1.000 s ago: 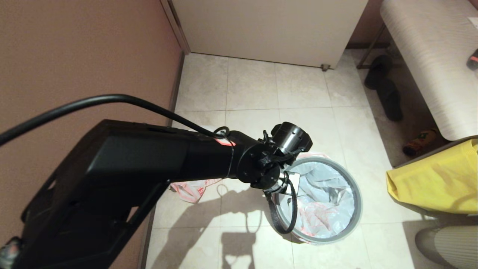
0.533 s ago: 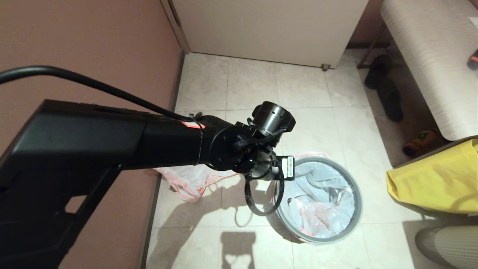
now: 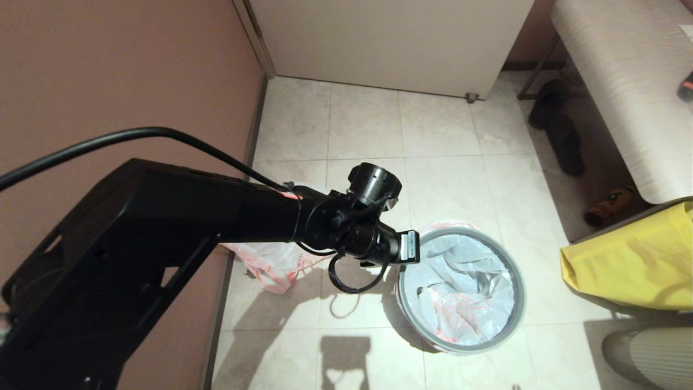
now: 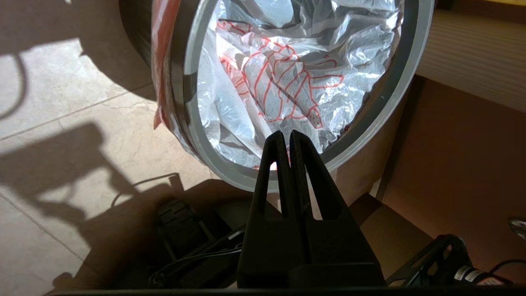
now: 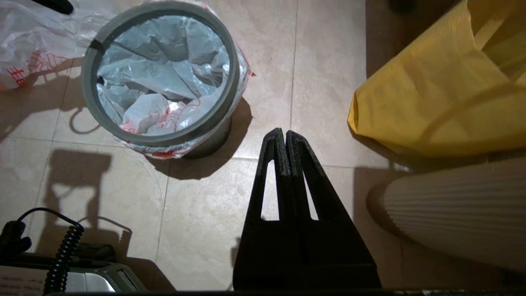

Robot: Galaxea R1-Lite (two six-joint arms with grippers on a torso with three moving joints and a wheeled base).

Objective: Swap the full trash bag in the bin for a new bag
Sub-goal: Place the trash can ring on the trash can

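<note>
New bag [image 3: 465,295] w/ red print sits inside bin [image 3: 518,303], hem under grey ring. Full trash bag [image 3: 270,264] on floor left of bin, by wall. Left gripper [image 4: 286,137] nearest, over bin's far-left rim, fingers closed, empty. Right gripper [image 5: 284,135] moving, closed.

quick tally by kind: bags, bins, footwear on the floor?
Plastic bags: 2, one lining the bin, one on the floor by the wall
Yellow fabric bags: 1
Bins: 1
Dark slippers: 2
Orange patterned shoes: 1
Total: 7
</note>
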